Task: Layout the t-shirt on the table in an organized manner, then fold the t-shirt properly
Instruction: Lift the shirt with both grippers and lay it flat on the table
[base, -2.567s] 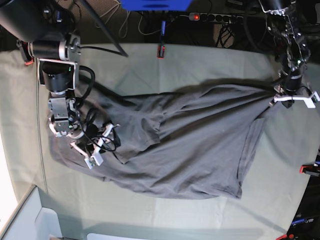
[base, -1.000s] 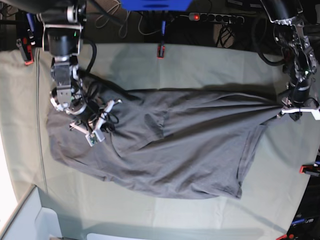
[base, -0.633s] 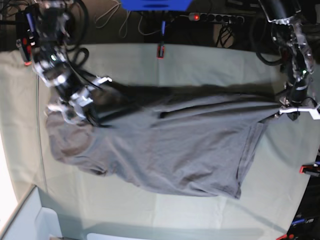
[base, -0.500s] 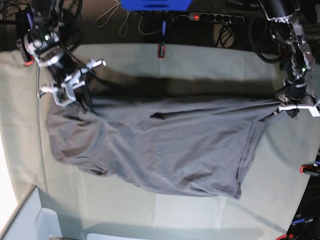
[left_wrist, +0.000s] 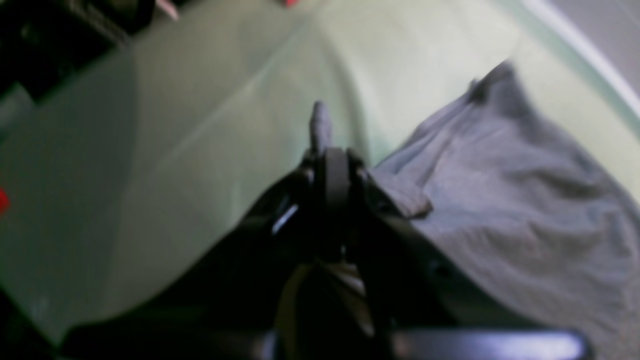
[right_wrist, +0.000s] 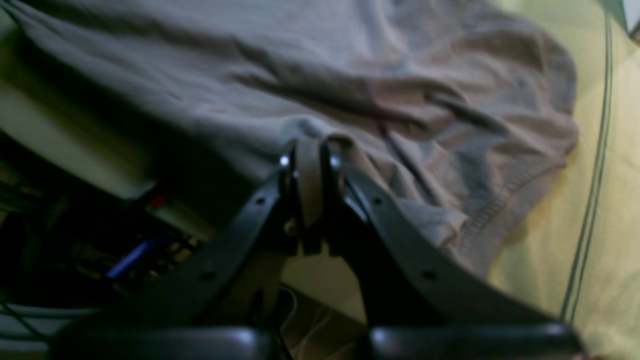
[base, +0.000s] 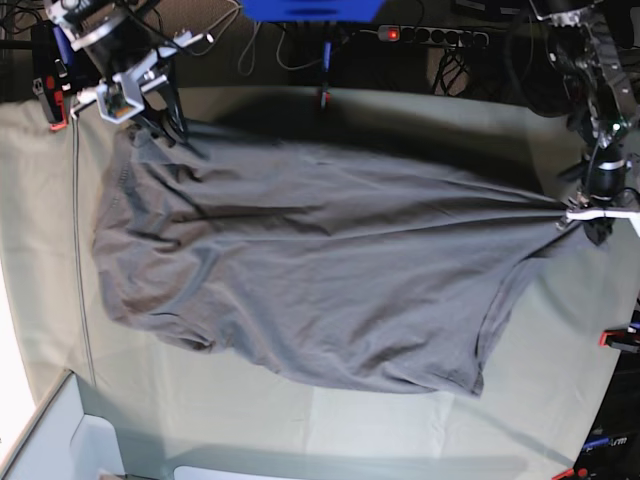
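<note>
Right gripper (base: 150, 115) clamped on t-shirt (base: 320, 270) corner | left gripper (base: 585, 215) pinching opposite edge | risk: overstretching pulls fabric free, or dragging rucks table (base: 400, 430) cloth

The t-shirt (base: 320, 270) lies spread across the middle of the table (base: 400, 430). At the shirt's far corner, on the base view's left, sits the right gripper (base: 150, 100). The left gripper (base: 585, 212) is at the shirt's opposite end. Red clamps (base: 615, 338) sit at the table's edge beyond the shirt.
</note>
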